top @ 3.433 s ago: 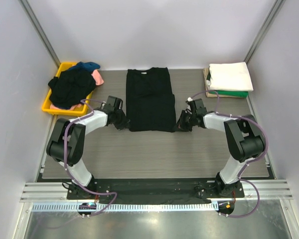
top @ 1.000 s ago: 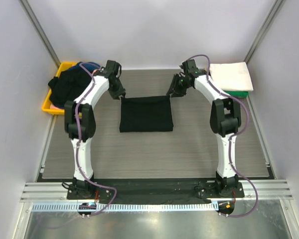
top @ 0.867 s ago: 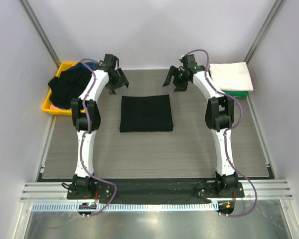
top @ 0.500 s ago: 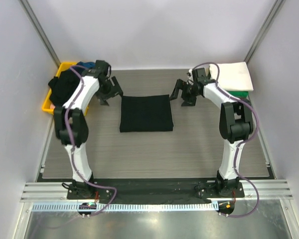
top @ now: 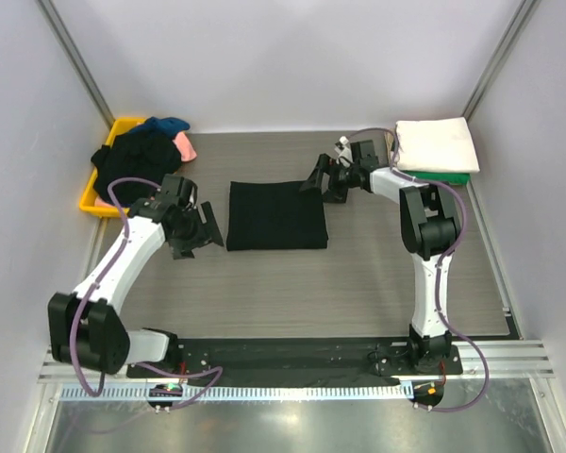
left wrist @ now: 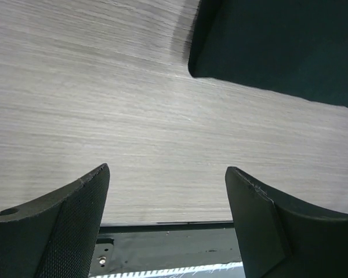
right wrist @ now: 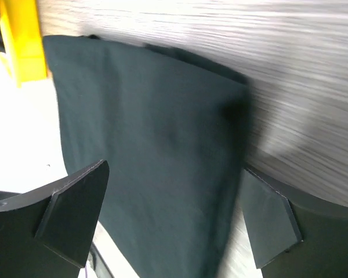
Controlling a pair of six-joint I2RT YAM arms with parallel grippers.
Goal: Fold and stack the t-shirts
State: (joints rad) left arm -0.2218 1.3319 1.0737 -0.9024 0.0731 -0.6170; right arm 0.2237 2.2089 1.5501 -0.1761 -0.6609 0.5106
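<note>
From the overhead view I have the folded black t-shirt (top: 276, 215) lying flat as a neat rectangle in the middle of the bench (top: 292, 283), a little nearer the far edge than the near one.

My left hand (top: 198, 236) is raised just beside the shirt's near left corner, apart from the cloth. Its wrist camera shows both fingers (left wrist: 64, 226) spread wide with only bare bench between them, and the shirt's corner ahead at the upper right.

My right hand (top: 321, 184) is at the shirt's far right corner. Its fingers (right wrist: 75, 214) are also spread and nothing is pinched. The black cloth fills the view between them, but I cannot tell whether the hand touches it.

In the far right corner the finished stack lies with a white t-shirt (top: 436, 143) on top, a green t-shirt (top: 448, 178) showing under its near edge and a tan t-shirt (top: 392, 143) peeking out on the left side.

The yellow tray (top: 92, 196) stands in the far left corner, with a loose heap in it: black cloth (top: 137, 165) on top, a blue piece (top: 167, 124) at the back and a pink piece (top: 185, 146) spilling over the right rim.
</note>
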